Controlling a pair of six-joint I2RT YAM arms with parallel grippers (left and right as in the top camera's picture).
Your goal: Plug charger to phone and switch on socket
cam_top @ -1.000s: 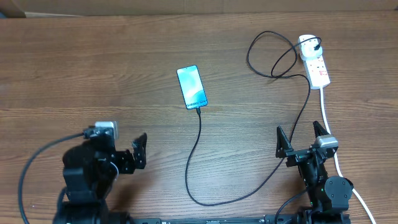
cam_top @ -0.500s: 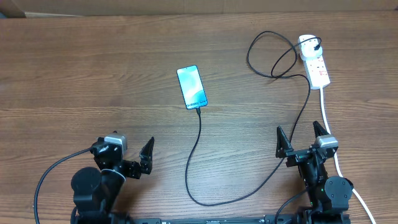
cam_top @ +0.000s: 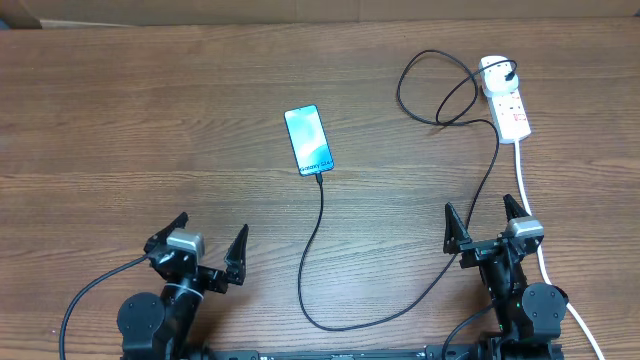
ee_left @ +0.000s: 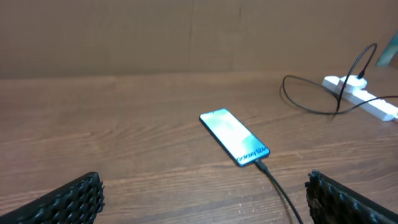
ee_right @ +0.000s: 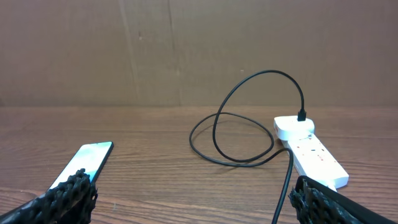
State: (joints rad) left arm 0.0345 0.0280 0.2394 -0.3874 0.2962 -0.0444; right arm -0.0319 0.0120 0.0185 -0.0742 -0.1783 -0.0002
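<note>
Left gripper [cam_top: 211, 240] has pulled back to the near edge of the table [cam_top: 100, 100], wide open and empty, same as right gripper [cam_top: 479, 222]. Phone [cam_top: 308, 140] lies in the middle with the charger [cam_top: 321, 215] plugged in, socket [cam_top: 505, 100] far right. Reaching over to switch it on could snag the charger's loop and yank it out of the phone.

The charger [cam_top: 321, 205] joins phone [cam_top: 309, 140] and socket [cam_top: 505, 97]; left gripper [cam_top: 213, 224], right gripper [cam_top: 479, 212] spread.

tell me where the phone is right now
In the overhead view the phone lies screen-up near the middle of the table, the charger running into its near short edge and the socket well off to its right.
</note>
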